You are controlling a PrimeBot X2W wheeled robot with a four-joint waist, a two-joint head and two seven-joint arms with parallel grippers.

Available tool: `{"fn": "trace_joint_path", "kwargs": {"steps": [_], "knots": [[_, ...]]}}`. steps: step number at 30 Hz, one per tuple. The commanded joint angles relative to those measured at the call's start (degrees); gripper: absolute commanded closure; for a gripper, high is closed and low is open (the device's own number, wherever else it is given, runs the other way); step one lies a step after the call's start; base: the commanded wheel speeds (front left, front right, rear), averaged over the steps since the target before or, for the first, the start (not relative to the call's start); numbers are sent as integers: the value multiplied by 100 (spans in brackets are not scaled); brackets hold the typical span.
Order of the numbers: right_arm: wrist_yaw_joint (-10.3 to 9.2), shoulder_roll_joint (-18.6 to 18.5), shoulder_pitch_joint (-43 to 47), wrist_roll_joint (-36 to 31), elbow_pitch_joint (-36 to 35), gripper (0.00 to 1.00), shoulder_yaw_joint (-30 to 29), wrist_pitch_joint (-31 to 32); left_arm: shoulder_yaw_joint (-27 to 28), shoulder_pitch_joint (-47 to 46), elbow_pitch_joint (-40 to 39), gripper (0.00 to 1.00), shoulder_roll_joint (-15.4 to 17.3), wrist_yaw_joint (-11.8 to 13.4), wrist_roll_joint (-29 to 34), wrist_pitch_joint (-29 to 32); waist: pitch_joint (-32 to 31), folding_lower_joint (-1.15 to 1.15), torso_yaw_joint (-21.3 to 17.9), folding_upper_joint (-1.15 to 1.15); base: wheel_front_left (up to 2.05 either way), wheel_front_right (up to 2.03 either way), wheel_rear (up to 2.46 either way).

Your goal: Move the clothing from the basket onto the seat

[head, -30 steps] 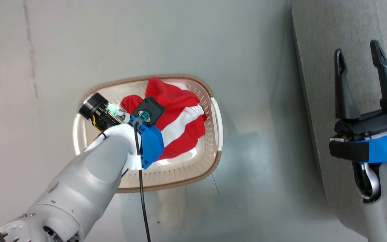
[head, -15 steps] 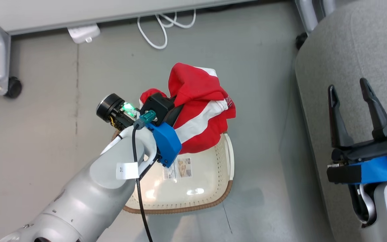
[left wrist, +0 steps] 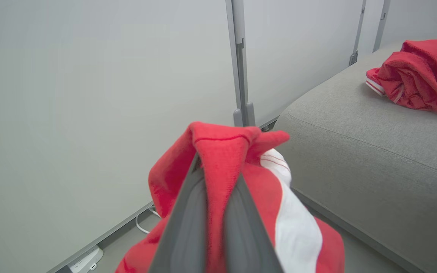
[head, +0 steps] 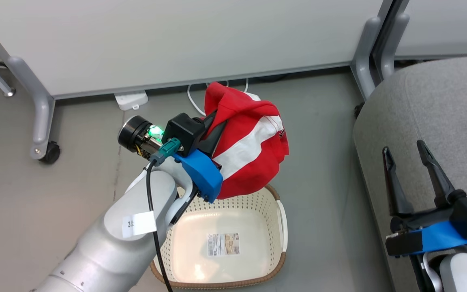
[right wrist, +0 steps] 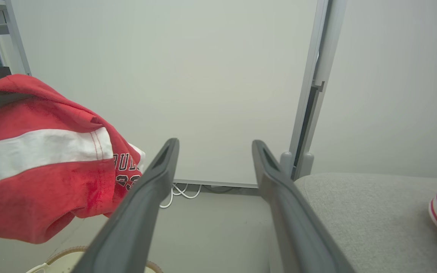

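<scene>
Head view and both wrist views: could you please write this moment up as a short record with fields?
left jaws: shut on the red jersey, which hangs in the air above the basket's far end
right jaws: open, empty, over the seat's edge in the head view
basket: on the floor; barcode label inside; no clothing in the part that shows
seat: light grey, to the robot's right of the basket
second red garment: crumpled, lying on the seat
task state: one garment on the seat, one lifted but not yet there
</scene>
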Motion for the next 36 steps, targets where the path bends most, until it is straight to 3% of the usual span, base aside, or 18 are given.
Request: {"fn": "trace_joint_path", "kwargs": {"steps": [1,14,23,31,36], "knots": [[1,34,133,-4,25,0,4,-19,81,108,-74,100,-11,5,65,-29,-206,1,49,-1,0,0,0],[1,215,574,21,141,0,32,-19,236,374,-429,100,-75,-51,189,-30,-812,1,118,-1,0,0,0],[1,258,617,34,120,0,51,-19,170,370,-502,100,-61,-74,162,-29,-876,1,165,-1,0,0,0],[1,181,322,43,56,0,423,-19,137,301,-525,100,-41,-44,153,-27,-785,1,178,-1,0,0,0],[1,103,-37,73,46,0,965,-19,103,218,-549,100,-61,-15,179,-20,-668,1,199,-1,0,0,0]]}}
